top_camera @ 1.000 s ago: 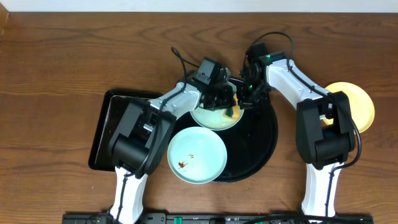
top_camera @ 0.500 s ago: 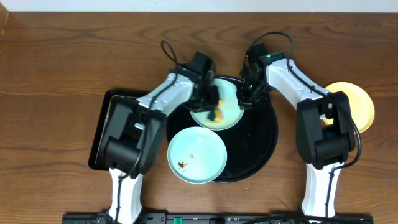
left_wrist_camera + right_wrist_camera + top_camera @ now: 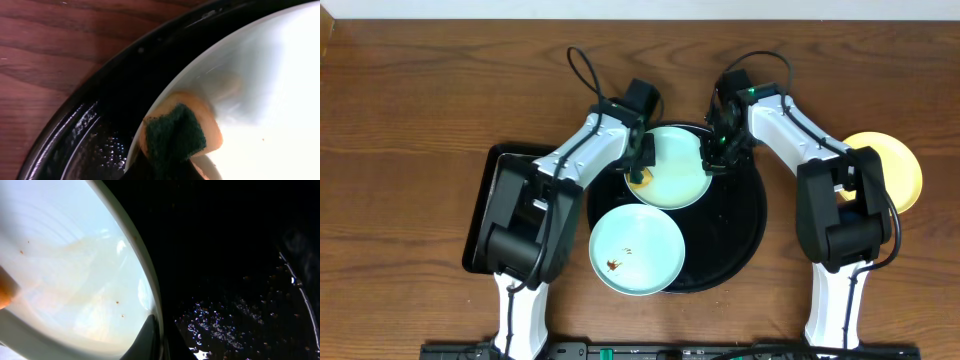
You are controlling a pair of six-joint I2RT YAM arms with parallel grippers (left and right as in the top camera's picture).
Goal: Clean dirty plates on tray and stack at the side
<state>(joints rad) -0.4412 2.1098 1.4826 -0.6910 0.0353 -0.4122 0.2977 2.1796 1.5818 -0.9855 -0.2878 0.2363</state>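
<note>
Left gripper (image 3: 641,168): jaws closed on a yellow sponge with a dark green scouring face (image 3: 175,134). The sponge rests on the inner face of a pale turquoise round shallow plate (image 3: 672,170), at the plate's 9 o'clock rim.

Right gripper (image 3: 714,160): jaws closed narrow on the same plate's rim at 3 o'clock. One fingertip (image 3: 150,336) shows against the rim in the right wrist view. A few small brown specks lie on the plate's face.

This plate lies at 12 o'clock on the large round glossy black tray (image 3: 732,235). A second pale turquoise plate (image 3: 638,250), with brown smears, sits at 7 o'clock and overhangs the tray rim.

A pale yellow round plate (image 3: 892,165) lies on the brown wooden table (image 3: 420,90) at 3 o'clock, well apart from the tray. A black rectangular tray (image 3: 488,205) lies at 9 o'clock, just beside it.
</note>
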